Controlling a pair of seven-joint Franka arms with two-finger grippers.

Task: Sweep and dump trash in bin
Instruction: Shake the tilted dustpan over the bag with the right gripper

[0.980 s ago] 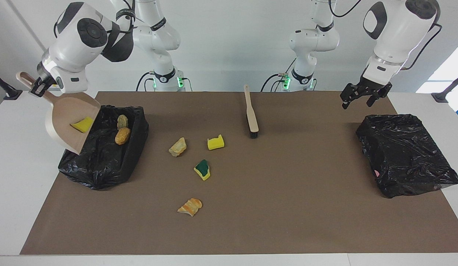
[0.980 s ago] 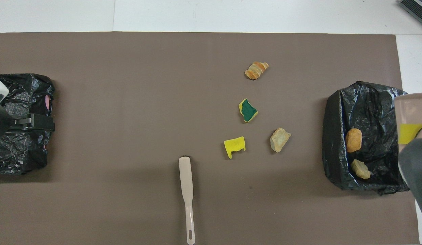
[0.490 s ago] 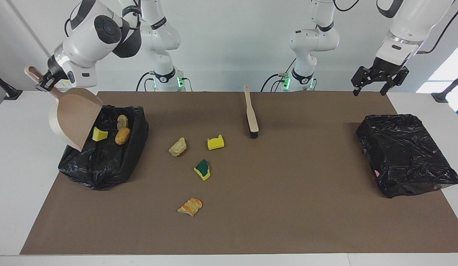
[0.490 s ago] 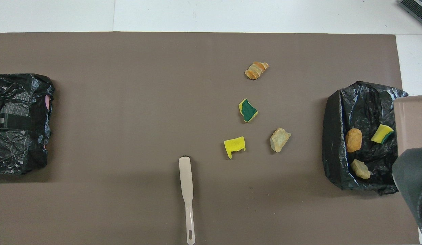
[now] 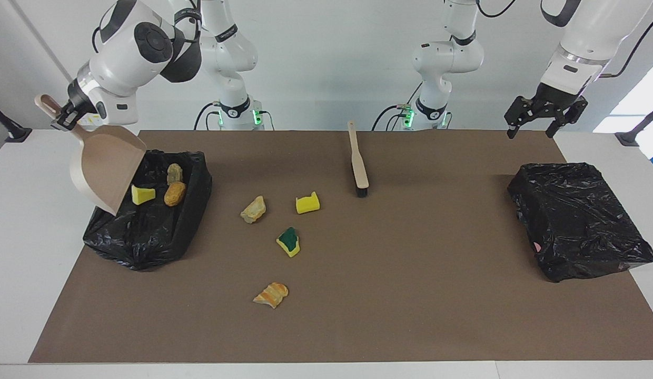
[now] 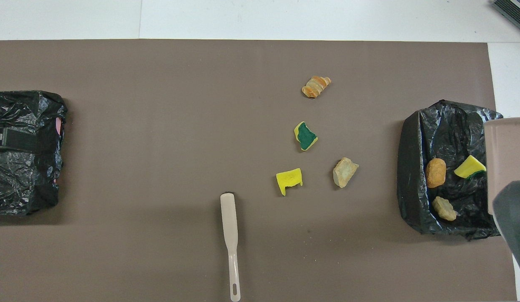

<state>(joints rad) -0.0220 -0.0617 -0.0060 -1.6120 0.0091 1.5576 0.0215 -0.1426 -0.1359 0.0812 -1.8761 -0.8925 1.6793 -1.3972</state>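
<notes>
A: What's the surface like?

B: A brown mat (image 5: 411,273) covers a white table (image 5: 21,252), with a white wall behind the two arm bases.

A: And the trash?

B: Three scraps (image 5: 175,193) lie in the open black-lined bin (image 5: 147,237) at the right arm's end. Four more lie on the mat, at about three o'clock of the bin in the facing view: a tan chunk (image 5: 253,209), a yellow bit (image 5: 307,203), a yellow-and-green sponge (image 5: 289,241) and an orange-striped chunk (image 5: 271,294).

A: The grippers?

B: The right gripper (image 5: 60,118) is clamped on the handle of the dustpan (image 5: 102,168), tilted steeply, lip at the bin's edge. The left gripper (image 5: 540,113) hangs spread wide and empty, over the mat's edge, at twelve o'clock of the second bagged bin (image 5: 574,221). The brush (image 5: 358,163) lies on the mat.
</notes>
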